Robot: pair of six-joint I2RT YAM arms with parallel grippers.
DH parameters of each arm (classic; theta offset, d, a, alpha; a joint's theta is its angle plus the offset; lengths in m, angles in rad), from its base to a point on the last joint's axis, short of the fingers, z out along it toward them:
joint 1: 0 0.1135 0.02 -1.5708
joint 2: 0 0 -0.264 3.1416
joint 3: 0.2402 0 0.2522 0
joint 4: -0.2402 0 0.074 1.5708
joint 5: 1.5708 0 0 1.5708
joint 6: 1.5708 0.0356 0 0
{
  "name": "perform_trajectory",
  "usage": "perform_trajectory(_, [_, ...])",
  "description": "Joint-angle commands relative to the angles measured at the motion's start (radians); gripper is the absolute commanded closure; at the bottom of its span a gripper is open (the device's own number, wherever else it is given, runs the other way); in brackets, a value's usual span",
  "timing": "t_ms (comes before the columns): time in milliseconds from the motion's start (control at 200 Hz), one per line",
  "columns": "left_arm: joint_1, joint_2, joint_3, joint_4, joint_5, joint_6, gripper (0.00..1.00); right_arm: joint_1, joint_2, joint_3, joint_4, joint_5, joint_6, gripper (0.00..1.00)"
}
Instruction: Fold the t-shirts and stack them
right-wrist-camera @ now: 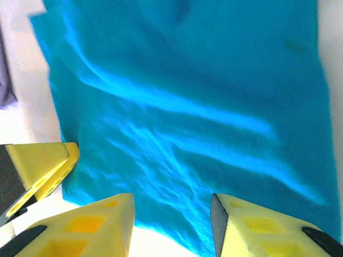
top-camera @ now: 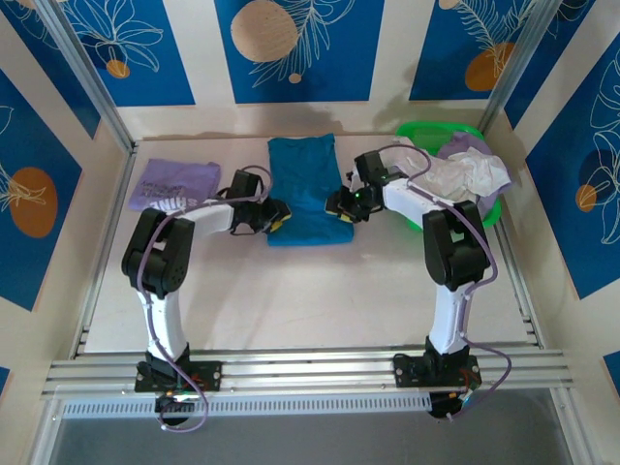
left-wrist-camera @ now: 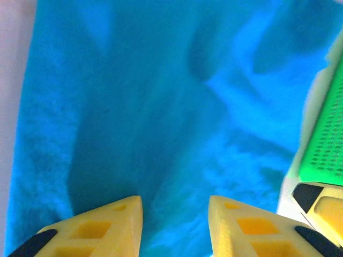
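Teal tee lies flat as a long rectangle at the far middle of the table. I see the left gripper at its near left corner, fingers apart over the cloth. The right gripper sits at the near right corner, fingers also apart, straddling the hem. I cannot tell whether either touches the cloth. Purple tee lies folded far left. White and lilac tees are heaped in the green basket far right.
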Motion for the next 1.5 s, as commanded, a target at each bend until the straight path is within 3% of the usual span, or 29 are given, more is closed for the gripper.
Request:
perform_trajectory(0, [-0.008,-0.019,-0.052,0.023,0.021,0.028,0.63,0.012,0.028,-0.025,-0.007,-0.065,0.011,0.56])
perform_trajectory(220, [-0.043,-0.056,-0.105,-0.092,-0.002,0.123,0.62,0.033,-0.024,-0.183,0.017,-0.076,0.025,0.56])
perform_trajectory(460, [-0.117,-0.261,-0.298,-0.187,-0.042,0.165,0.62,0.138,-0.307,-0.486,0.083,-0.066,0.096,0.56])
perform_trajectory(670, [-0.163,-0.419,-0.331,-0.278,-0.068,0.162,0.61,0.168,-0.488,-0.441,-0.116,0.109,0.060,0.56])
perform_trajectory(795, [-0.162,-0.425,-0.270,-0.301,-0.088,0.168,0.60,0.145,-0.407,-0.310,-0.222,0.189,-0.037,0.57])
perform_trajectory(1210, [-0.201,-0.180,-0.157,-0.245,-0.076,0.166,0.61,0.108,0.059,0.131,-0.383,0.318,-0.251,0.63])
perform_trajectory(1371, [-0.219,-0.144,-0.178,-0.254,-0.076,0.180,0.61,0.110,0.123,0.194,-0.390,0.323,-0.263,0.73])
perform_trajectory(1496, [-0.223,-0.148,-0.198,-0.270,-0.089,0.193,0.61,0.108,0.138,0.234,-0.412,0.333,-0.272,0.89])
